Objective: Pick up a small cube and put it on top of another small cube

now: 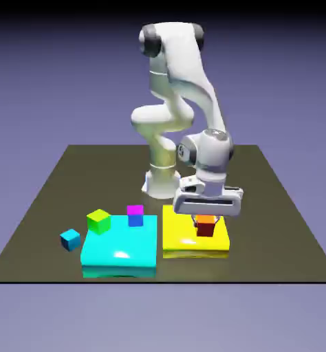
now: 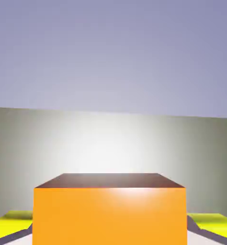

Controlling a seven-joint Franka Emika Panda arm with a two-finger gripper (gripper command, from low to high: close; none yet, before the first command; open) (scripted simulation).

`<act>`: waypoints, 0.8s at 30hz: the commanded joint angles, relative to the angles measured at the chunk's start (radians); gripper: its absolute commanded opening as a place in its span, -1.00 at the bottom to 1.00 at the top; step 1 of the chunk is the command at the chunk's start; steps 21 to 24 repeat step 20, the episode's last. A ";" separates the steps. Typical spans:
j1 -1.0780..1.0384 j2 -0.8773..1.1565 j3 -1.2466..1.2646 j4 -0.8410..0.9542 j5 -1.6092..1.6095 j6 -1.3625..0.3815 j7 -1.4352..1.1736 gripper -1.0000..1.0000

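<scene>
While the gripper (image 1: 206,221) is lowered over the yellow slab (image 1: 174,239) at lower centre-right of the exterior view, the orange cube (image 1: 206,227) is seen directly beneath it, between the fingers. In the hand view the orange cube (image 2: 110,210) fills the bottom centre and hides the fingertips, so a grasp is judged likely, but firm closure cannot be told. Whether the cube rests on the slab or is just lifted cannot be told either. Stacking is not yet done. Candidate bases are noted at lower left: a blue cube (image 1: 135,221) with a magenta top, a green cube (image 1: 98,221) on the cyan slab (image 1: 124,251), and a cyan cube (image 1: 70,239) on the tabletop (image 1: 276,227).
</scene>
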 commanded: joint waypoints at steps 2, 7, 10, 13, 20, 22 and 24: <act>-0.040 -0.050 -0.061 -0.013 0.023 -0.033 -0.087 -1.00; -0.196 -0.175 -0.208 -0.046 0.083 -0.114 -0.304 -1.00; -0.284 -0.247 -0.291 -0.065 0.117 -0.160 -0.428 -1.00; -0.285 -0.174 -0.287 -0.077 0.160 -0.079 -0.459 -1.00; -0.285 -0.093 -0.283 -0.090 0.207 0.010 -0.494 1.00; -0.285 -0.093 -0.283 -0.090 0.207 0.010 -0.494 1.00; -0.285 -0.093 -0.283 -0.090 0.207 0.010 -0.494 1.00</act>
